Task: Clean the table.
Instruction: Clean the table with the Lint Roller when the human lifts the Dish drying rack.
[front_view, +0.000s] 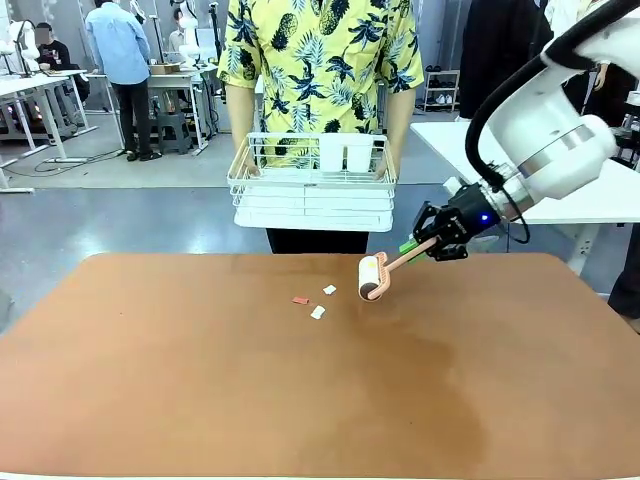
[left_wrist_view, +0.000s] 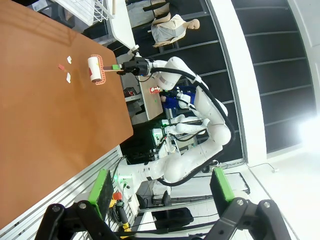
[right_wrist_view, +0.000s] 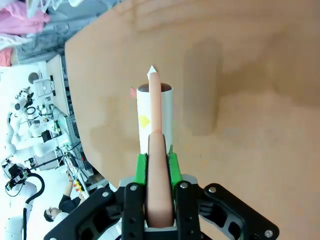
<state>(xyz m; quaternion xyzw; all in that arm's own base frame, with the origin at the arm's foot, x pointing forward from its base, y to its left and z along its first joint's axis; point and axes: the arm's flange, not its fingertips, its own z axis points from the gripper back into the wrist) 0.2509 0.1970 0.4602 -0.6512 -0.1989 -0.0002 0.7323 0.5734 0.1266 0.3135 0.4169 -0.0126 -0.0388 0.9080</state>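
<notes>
1. Wide, matte reddish-brown table (front_view: 200, 400) with a pale front edge: directly beneath the right claw (front_view: 420, 244) and spreading out on every side of it. Mostly bare, with a darker patch below the claw and on its near side.
2. Three small paper scraps, two white (front_view: 329, 290) and one red (front_view: 300, 300): loose on the table just past the far end of the tool in the claw. Apparently the mess to be picked up.
3. Sticking straight out from the claw: a lint roller (front_view: 372, 277) with a white sticky roll and a salmon-pink plastic handle. Roll end low, on or just over the table (hard to tell which), close beside the scraps. Held at a slant, probably to bring the roll to the surface while keeping the claw clear of the table.
4. Right claw: clamped tight on the roller's handle, green pads (right_wrist_view: 141, 165) pressed against both sides, handle in line with the fingers. Likely a grip for firm steering in push and pull strokes.
5. Left claw (left_wrist_view: 161, 187): spread wide with nothing between the pads, well apart from the right claw and off to the side of the table. Seemingly parked to leave the working area free.
6. White wire rack (front_view: 312, 185): beyond the right claw at the table's far side, in the hands of a person (front_view: 320, 60) in a yellow leaf-print shirt. Raised off the table, perhaps to leave the surface bare for cleaning.
</notes>
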